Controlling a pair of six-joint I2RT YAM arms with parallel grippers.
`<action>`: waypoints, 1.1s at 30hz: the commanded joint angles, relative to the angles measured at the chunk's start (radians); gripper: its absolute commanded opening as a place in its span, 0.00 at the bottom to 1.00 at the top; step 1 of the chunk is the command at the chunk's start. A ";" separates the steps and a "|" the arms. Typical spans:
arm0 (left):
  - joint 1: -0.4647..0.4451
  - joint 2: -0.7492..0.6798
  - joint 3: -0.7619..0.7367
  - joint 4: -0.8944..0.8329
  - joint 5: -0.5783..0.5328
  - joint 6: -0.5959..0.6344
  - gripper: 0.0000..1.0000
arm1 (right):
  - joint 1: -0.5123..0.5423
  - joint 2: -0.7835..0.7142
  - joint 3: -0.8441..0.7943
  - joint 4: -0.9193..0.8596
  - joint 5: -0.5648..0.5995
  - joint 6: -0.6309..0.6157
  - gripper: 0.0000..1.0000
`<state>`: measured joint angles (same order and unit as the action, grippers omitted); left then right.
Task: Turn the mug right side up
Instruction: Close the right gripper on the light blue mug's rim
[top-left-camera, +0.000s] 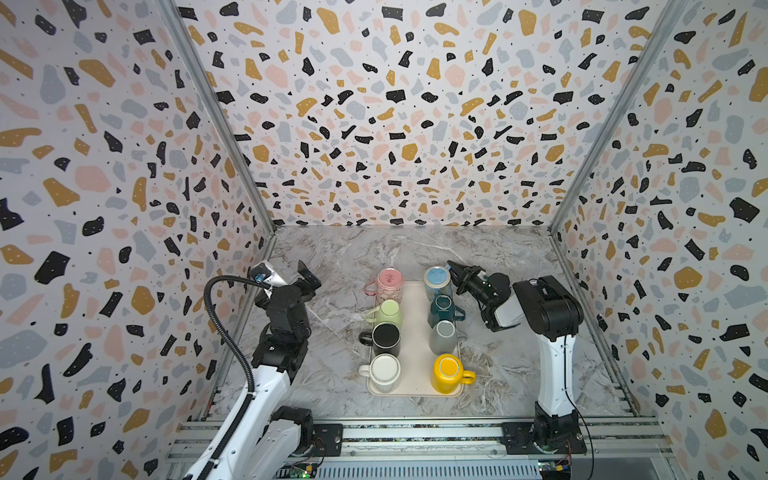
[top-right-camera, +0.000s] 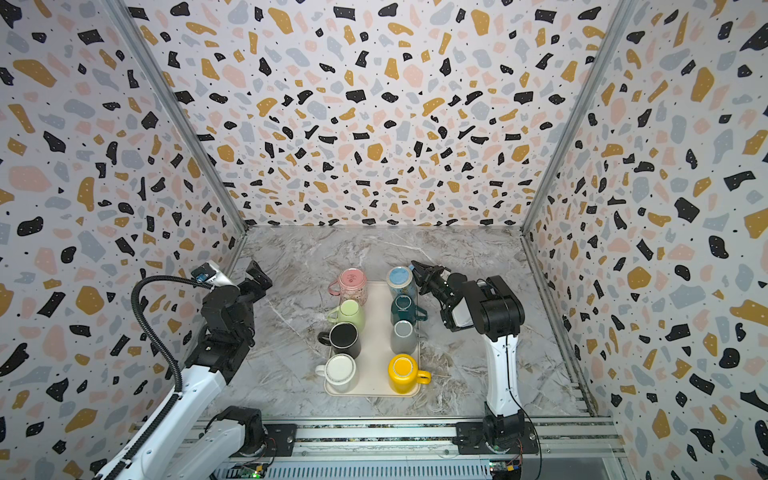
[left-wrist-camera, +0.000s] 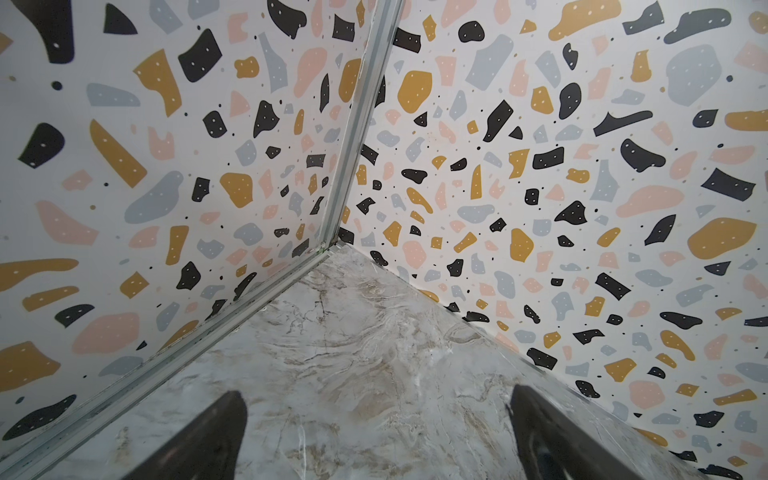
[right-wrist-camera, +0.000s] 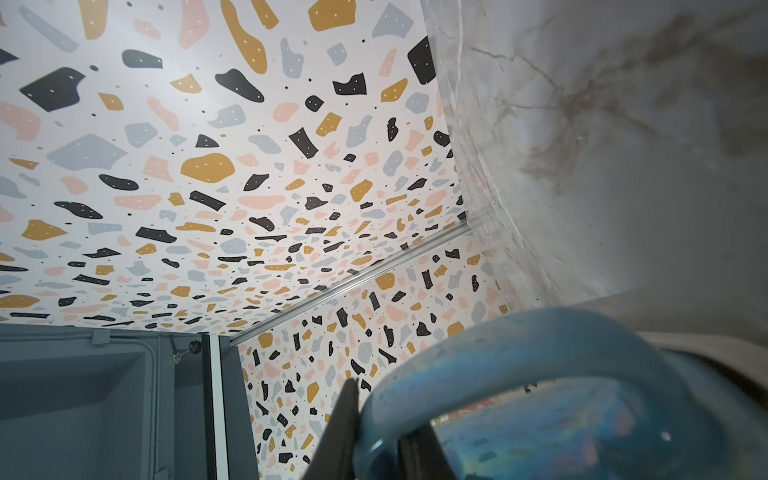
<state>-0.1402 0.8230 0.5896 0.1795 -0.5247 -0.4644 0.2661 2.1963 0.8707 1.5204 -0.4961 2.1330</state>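
Marble tabletop (top-left-camera: 353, 257), terrazzo walls (top-left-camera: 395, 124); pincer (top-left-camera: 453, 269) grips blue mug (top-left-camera: 436, 277).

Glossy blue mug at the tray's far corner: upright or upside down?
Upside down: glossy blue ceramic mug shows a flat closed base, no opening, in both top views.

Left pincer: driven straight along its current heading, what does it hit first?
Likely the terrazzo wall, near the corner; the open left pincer points nearly level at it. Depth unclear.
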 joint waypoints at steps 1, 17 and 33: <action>0.004 -0.022 0.021 0.024 -0.005 0.000 1.00 | -0.002 -0.015 0.017 0.084 0.001 0.238 0.00; 0.004 -0.042 0.005 0.023 0.006 -0.013 1.00 | 0.004 -0.020 0.061 0.156 -0.054 0.160 0.00; 0.004 -0.045 -0.003 0.034 0.022 -0.021 1.00 | 0.012 -0.065 0.131 0.162 -0.120 0.002 0.00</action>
<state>-0.1402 0.7906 0.5896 0.1795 -0.5098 -0.4835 0.2726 2.1963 0.9508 1.5497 -0.5903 2.0846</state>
